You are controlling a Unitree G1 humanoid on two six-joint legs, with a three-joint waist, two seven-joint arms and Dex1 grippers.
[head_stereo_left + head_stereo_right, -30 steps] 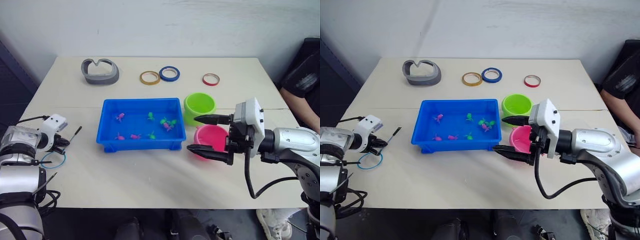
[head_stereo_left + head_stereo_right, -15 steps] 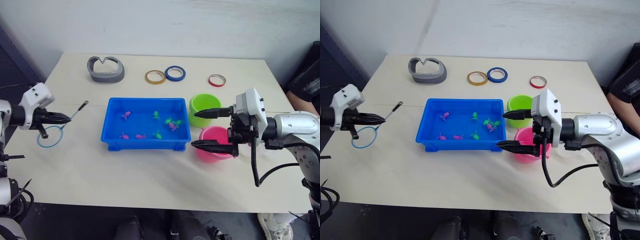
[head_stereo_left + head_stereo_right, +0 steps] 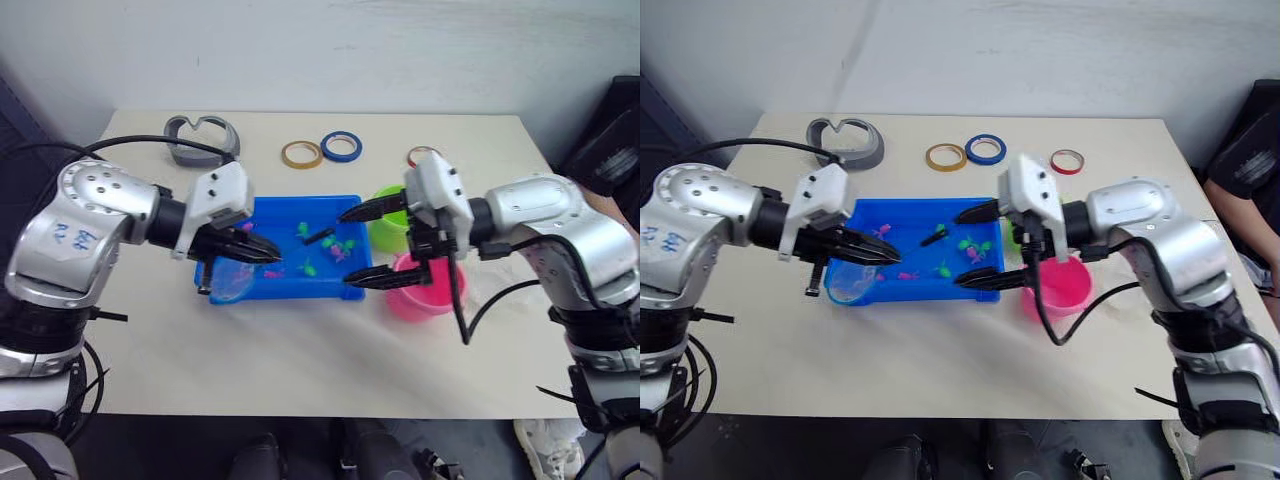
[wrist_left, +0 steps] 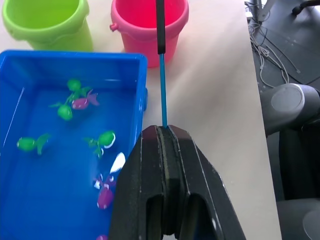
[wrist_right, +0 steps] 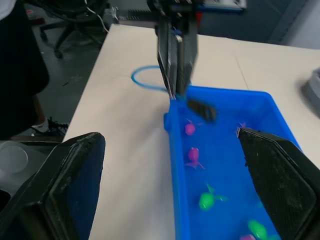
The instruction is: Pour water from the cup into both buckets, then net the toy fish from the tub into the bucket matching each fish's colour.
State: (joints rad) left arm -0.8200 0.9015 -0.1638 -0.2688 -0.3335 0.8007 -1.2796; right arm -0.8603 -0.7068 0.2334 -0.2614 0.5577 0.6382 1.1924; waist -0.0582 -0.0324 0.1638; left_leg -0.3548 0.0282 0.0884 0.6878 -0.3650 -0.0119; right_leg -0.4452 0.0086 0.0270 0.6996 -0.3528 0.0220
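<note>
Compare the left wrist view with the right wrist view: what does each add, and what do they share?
Left wrist view: the green bucket and pink bucket beside the tub, and the left end effector shut on the net handle. Right wrist view: the net hoop past the tub's rim, and the open right end effector. Shared: the tub and toy fish.

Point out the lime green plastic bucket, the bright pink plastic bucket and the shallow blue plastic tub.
lime green plastic bucket (image 4: 47,22): left wrist view, outer wall.
bright pink plastic bucket (image 4: 142,37): left wrist view, outer wall.
shallow blue plastic tub (image 4: 75,56): left wrist view, rim.
</note>
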